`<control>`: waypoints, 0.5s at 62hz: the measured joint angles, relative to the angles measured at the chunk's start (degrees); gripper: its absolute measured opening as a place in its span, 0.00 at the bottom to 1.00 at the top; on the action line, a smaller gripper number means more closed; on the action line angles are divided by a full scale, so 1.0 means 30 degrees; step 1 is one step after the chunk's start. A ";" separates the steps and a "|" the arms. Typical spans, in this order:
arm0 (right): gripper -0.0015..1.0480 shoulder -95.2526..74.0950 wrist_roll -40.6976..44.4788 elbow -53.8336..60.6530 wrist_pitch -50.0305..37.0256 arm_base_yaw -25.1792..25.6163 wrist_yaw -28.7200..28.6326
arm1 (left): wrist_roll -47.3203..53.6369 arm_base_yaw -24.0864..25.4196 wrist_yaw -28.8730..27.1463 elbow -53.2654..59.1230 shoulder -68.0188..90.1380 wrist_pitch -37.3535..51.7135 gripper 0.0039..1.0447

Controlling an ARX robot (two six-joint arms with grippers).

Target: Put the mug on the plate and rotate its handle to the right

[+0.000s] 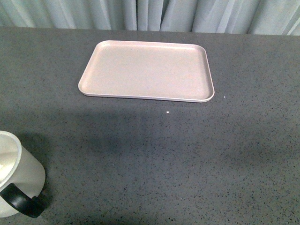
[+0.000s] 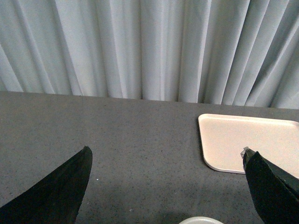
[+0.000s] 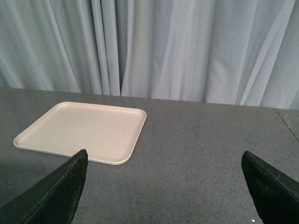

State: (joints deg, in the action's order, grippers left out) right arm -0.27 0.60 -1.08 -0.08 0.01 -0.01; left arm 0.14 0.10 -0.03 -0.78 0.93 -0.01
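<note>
The left gripper (image 2: 166, 150) shows two matte black fingers (image 2: 56, 193), each a flat wedge tapering to a point. One tip carries a small pale grey fleck. The right gripper (image 3: 163, 153) has the same black, tapered fingers (image 3: 273, 189).

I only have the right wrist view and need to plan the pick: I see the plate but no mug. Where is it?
Observer: The mug stands on the table near the robot's left, well short of the plate.
Operator: Which way is its handle?
Observer: The handle sits on the mug's near side, toward the robot.
Operator: Is the left gripper on it?
Observer: No; the left gripper is open, its jaws apart and empty, with only the mug's rim showing between them.
</note>
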 joint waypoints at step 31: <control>0.91 0.0000 -0.0007 0.0000 0.0000 0.0000 0.0000 | 0.0000 0.0000 0.0000 0.0000 0.0000 0.0000 0.91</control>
State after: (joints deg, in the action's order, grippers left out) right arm -0.27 0.58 -1.08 -0.08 0.01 -0.01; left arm 0.14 0.10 -0.03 -0.78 0.93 -0.01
